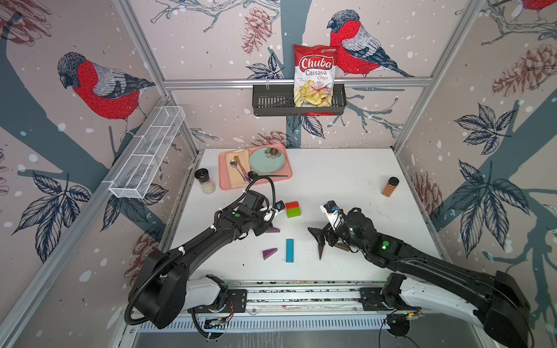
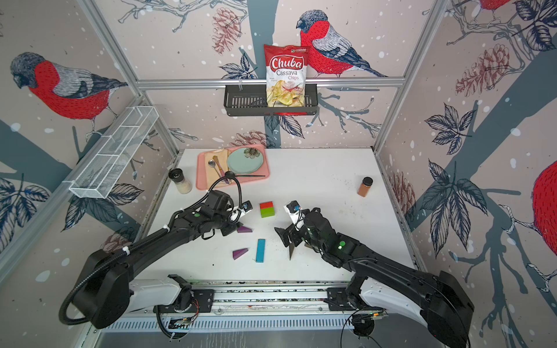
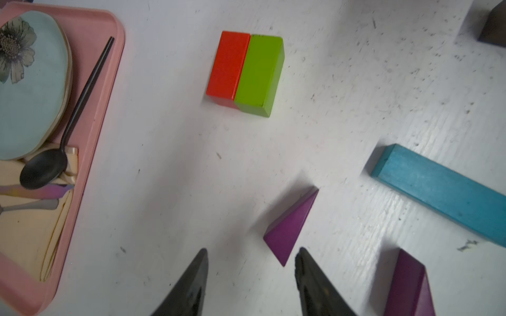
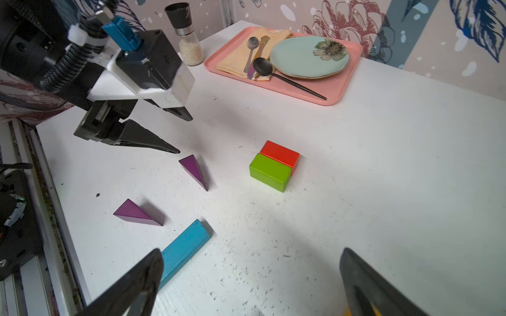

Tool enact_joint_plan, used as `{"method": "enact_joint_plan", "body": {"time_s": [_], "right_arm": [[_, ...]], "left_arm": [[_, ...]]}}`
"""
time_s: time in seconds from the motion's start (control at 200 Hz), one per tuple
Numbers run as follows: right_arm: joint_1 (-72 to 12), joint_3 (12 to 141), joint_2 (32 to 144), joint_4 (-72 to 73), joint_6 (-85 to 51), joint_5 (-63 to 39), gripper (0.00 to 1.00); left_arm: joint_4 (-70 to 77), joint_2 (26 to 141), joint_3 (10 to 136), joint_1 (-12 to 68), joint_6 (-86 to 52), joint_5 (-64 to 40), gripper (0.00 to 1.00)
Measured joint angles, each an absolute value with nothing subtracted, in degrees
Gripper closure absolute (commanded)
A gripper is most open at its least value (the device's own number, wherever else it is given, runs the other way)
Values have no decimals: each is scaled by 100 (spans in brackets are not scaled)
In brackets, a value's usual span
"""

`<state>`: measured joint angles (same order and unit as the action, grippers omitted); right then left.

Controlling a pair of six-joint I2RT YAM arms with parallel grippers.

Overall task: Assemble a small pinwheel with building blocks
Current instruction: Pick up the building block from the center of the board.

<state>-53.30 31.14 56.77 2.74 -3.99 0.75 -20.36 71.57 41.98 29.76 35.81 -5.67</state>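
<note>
Hub pair looked done: red block [image 3: 228, 64] & green block [image 3: 258, 72] lay flush side by side, mid tabletop [image 1: 331, 180], w/ nothing else joined to them. The left hand [image 3: 252, 250] hovered low, jaws parted & empty. The nearer purple wedge [image 3: 290, 227] lay just beyond its tips, not b/w them. Closer to the front edge sat the second purple wedge [image 1: 269, 253], w/ the blue bar [image 1: 290, 250] just beside it. The right hand [image 4: 252, 251] was spread wide, holding nothing. A dark brown piece [image 3: 492, 30] showed off to one side, mostly cut off. Yellow bar: couldn't place it.

Handling, as a guess: pieces prob. light, rigid painted wood, smooth so a bit slippery, not fragile. Wedges looked the awkward ones. Pinching the sloped faces would likely squirt them out, so take hold across the two flat parallel triangle faces, near the thick end. Bar: across its narrow width, approx mid-length, so it doesn't swing. Light pieces shove easily, so one nudge could knock the hub apart.
</note>
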Motion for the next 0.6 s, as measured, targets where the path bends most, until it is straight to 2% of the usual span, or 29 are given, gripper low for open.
{"method": "enact_joint_plan", "body": {"time_s": [0.225, 0.6], "right_arm": [[-5358, 3568, 6558, 172, 67, -908, 1], [-5360, 3371, 6420, 167, 178, -1286, 0]], "left_arm": [[-1957, 7067, 3865, 2954, 3966, -405, 46], [-1723, 7706, 3817, 2842, 4141, -751, 49]]}}
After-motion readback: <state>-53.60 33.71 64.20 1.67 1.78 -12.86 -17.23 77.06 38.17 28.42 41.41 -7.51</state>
